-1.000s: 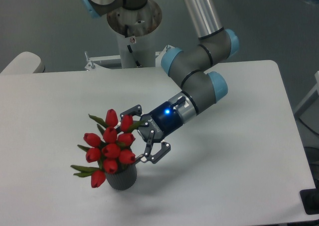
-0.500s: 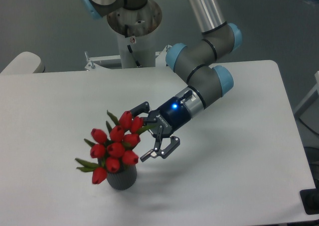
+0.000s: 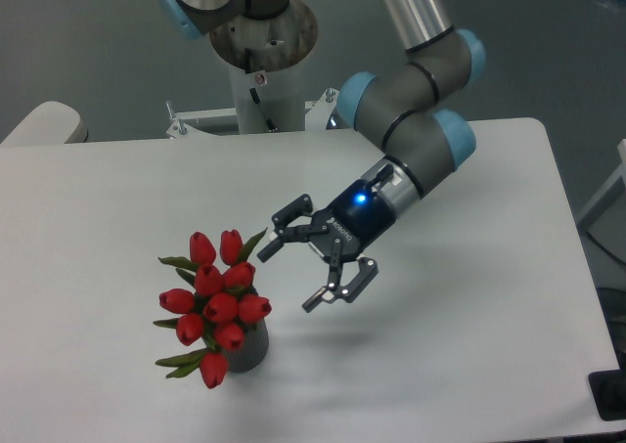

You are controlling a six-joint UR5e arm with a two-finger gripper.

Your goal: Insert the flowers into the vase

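Claw (image 3: 308, 262) spread, holding nothing, above counter (image 3: 469, 365) | flowers (image 3: 213, 301) stand in vase (image 3: 249, 350), just beside claw's lower-left | release step: retreat away from the buds, avoid snagging leaves or tipping the vase

A white table (image 3: 469, 384) stands on a grey floor (image 3: 88, 42).
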